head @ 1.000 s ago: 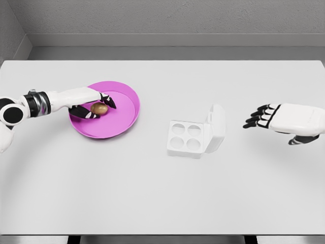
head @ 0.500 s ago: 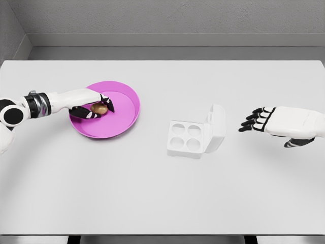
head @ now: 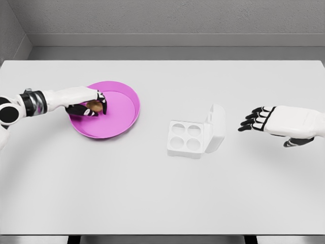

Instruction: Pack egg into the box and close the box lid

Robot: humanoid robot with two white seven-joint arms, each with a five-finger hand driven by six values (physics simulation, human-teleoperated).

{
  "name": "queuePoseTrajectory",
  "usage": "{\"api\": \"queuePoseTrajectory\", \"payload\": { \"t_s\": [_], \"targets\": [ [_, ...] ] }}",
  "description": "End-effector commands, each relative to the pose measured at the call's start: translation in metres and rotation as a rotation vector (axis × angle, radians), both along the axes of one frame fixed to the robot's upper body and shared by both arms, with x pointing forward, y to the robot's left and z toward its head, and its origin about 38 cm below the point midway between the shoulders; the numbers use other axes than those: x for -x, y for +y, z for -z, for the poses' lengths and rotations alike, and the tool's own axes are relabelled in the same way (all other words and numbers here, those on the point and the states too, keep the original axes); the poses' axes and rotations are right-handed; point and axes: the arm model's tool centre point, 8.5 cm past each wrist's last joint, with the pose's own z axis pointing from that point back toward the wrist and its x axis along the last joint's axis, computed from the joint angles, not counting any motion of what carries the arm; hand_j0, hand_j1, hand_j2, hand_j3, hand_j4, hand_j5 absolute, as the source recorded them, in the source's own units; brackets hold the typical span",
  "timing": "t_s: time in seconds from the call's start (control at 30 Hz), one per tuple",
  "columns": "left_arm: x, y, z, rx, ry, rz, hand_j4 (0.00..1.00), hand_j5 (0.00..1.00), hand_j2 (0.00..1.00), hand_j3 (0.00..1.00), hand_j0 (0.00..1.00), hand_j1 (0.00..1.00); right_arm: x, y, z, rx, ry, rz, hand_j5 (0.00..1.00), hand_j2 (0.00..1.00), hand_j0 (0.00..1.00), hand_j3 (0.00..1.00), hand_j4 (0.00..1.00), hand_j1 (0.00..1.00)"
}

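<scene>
A brown egg point(head: 93, 105) shows between the fingers of my left hand point(head: 91, 104), which is shut on it over the left part of the pink plate point(head: 122, 109). The white egg box point(head: 186, 138) lies right of the middle of the table, with four empty cups and its lid point(head: 216, 128) standing open on the right side. My right hand point(head: 258, 119) hovers to the right of the lid, fingers spread toward it, holding nothing and apart from the box.
The white table point(head: 162, 193) stretches wide around both objects. A grey wall runs along its far edge. The left forearm point(head: 51, 99) comes in over the table's left edge.
My left hand has closed tighter on the egg and shifted slightly left and up on the plate. The right hand moved a little left toward the lid, then held.
</scene>
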Motion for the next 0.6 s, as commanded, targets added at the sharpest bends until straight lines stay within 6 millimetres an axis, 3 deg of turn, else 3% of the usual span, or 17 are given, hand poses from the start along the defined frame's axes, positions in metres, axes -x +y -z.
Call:
{"api": "queuePoseTrajectory", "payload": {
  "t_s": [0.0, 0.23, 0.57],
  "targets": [
    [0.005, -0.013, -0.005, -0.013, -0.014, 0.053, 0.33, 0.33, 0.33, 0.33, 0.33, 0.33, 0.000, 0.000, -0.001, -0.004, 0.001, 0.003, 1.00, 1.00, 1.00, 1.00, 1.00, 1.00],
    [0.015, -0.050, -0.030, 0.003, -0.093, 0.170, 0.31, 0.31, 0.31, 0.31, 0.31, 0.31, 0.000, 0.000, -0.001, -0.004, 0.001, 0.003, 1.00, 1.00, 1.00, 1.00, 1.00, 1.00],
    [0.026, -0.126, -0.038, 0.021, -0.125, 0.356, 0.30, 0.30, 0.30, 0.30, 0.30, 0.30, 0.000, 0.000, 0.000, -0.005, 0.004, 0.002, 1.00, 1.00, 1.00, 1.00, 1.00, 1.00]
  ]
}}
